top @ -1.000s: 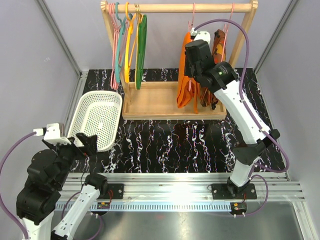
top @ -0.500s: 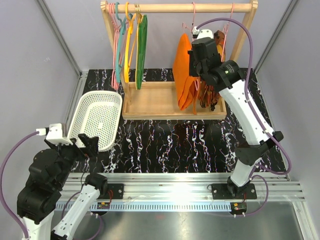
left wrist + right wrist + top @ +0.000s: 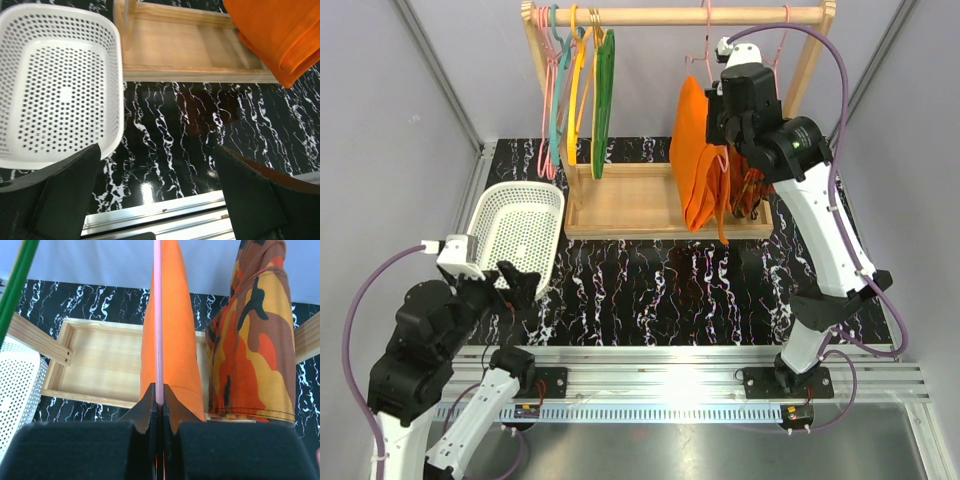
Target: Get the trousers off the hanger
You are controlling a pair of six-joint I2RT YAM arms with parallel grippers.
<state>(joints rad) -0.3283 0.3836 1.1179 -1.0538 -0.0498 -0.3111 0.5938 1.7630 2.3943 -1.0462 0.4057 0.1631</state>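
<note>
Where your two arms are bolted to the aluminium rail [image 3: 670, 385] at the near edge, the black, white-veined table [image 3: 650, 290] runs back between plain grey walls [image 3: 400, 110] to a wooden rack [image 3: 670, 15]. Your left gripper [image 3: 157, 150] hangs well above the table's near-left corner, fingers spread wide. Your right gripper [image 3: 159, 405], raised at the rack's right half, has its fingers pressed together on the thin pink wire of the hanger [image 3: 158, 315]; the trousers [image 3: 698, 160] hang on that hanger, just left of a camouflage garment [image 3: 255, 340].

From above, most of the hanger's frame is hidden behind the trousers and the right wrist; the wrist camera shows only one straight length of wire; you cannot tell whether the trousers' lower end touches anything.

Nearest, the white basket [image 3: 490, 215] sits at the table's left, just beside the left gripper, its holed floor showing from rim to rim. Farther back, the rack's wooden tray [image 3: 620, 205] lies under the trousers' lower end.
</note>
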